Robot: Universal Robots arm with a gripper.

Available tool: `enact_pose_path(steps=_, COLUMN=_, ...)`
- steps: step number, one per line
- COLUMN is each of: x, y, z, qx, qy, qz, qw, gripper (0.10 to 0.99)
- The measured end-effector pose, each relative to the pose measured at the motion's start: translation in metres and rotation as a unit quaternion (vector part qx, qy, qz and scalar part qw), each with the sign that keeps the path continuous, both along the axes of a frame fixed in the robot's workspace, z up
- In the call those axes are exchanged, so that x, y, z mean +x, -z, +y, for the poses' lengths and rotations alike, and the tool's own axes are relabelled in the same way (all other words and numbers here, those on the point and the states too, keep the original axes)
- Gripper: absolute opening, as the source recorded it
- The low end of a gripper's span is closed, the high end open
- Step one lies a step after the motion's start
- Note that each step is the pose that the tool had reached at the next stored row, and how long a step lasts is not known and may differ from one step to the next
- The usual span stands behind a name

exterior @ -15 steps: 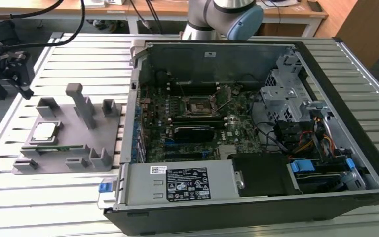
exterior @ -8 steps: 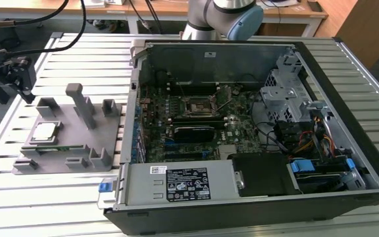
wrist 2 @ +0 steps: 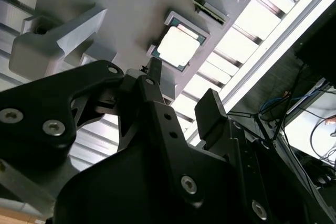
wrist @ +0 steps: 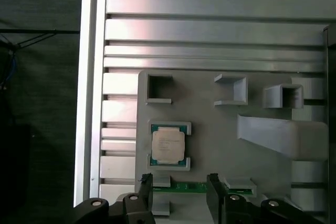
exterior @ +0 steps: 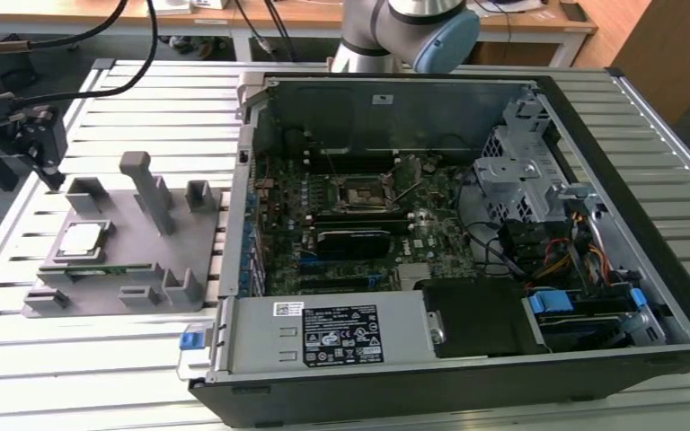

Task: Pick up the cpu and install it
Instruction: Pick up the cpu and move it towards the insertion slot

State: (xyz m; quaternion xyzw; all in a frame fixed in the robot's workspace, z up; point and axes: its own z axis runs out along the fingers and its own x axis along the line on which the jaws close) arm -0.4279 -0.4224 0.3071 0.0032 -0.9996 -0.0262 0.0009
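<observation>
black two-fingered gripper [wrist: 179, 195] hangs spread and empty over the grey plastic fixture block [wrist: 220, 124], in whose corner-walled pocket the small square silver-topped cpu [wrist: 168, 146] lies flat. an off-centre descent could strike those pocket walls or the long green memory stick [wrist: 195, 187] slotted along the block's edge.

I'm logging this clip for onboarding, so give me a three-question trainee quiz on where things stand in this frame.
1. True or false: the cpu lies on the grey holder, outside the computer case.
2. Pick one. The end effector is: A shut on the cpu; B open, holding nothing; C shut on a screw.
3. Which long green part lies on the holder beside the cpu?
Key: 1 true; 2 B; 3 the memory stick.
</observation>
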Motion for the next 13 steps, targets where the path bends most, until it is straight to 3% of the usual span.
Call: enact_pose_path(steps=13, x=0.0046, y=0.0232, z=-0.003, qx=-0.0013, qy=0.0, qz=0.0001, qw=1.0, gripper=0.529)
